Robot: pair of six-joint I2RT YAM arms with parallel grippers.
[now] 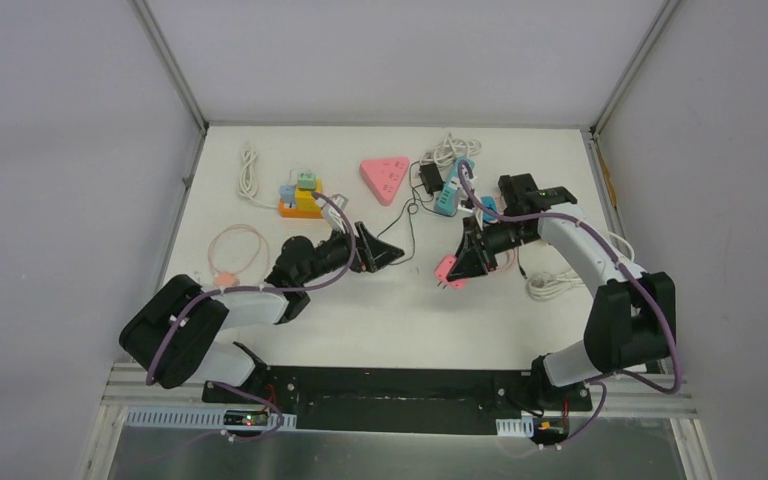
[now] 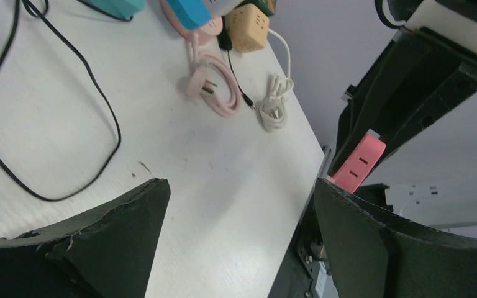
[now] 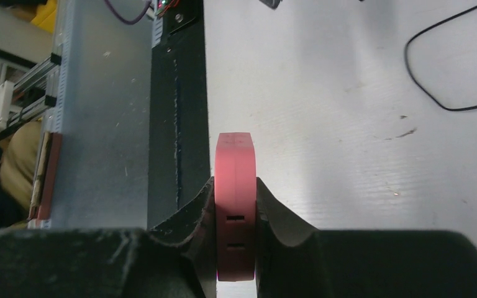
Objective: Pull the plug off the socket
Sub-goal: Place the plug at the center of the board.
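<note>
**Right claw clamped on pink socket block; left claw gaping and empty**

The pink triangular power strip (image 1: 385, 178) lay near the far middle of the white table (image 1: 360, 320) and serves as the marker for every place below.

The pink socket block (image 1: 447, 270) was nearer the arm bases than the triangular strip and a little toward the right arm's side. It was raised off the table in the right gripper (image 1: 457, 265). From the right wrist, the two black fingers pressed against the block's (image 3: 235, 161) flat sides, their jaws closed down to its thickness. Its narrow edge, with two small slots in it, faced the camera. From the left wrist, the block (image 2: 360, 162) jutted out of the right arm's black fingers with two slots visible on its face.

The left gripper (image 1: 385, 250) was nearer the bases than the strip, almost straight below it in the overhead view, and it pointed toward the block. Its jaws were spread wide with nothing between them; only bare table showed between its fingers (image 2: 241, 186).

A thin black cable (image 1: 410, 215) looped over the table between the strip and the two grippers. The left wrist view also showed a pink plug (image 2: 195, 84) on a coiled pink cord, lying flat beside a bundled white cable (image 2: 274, 102). Where those two sat relative to the strip could not be told.
</note>
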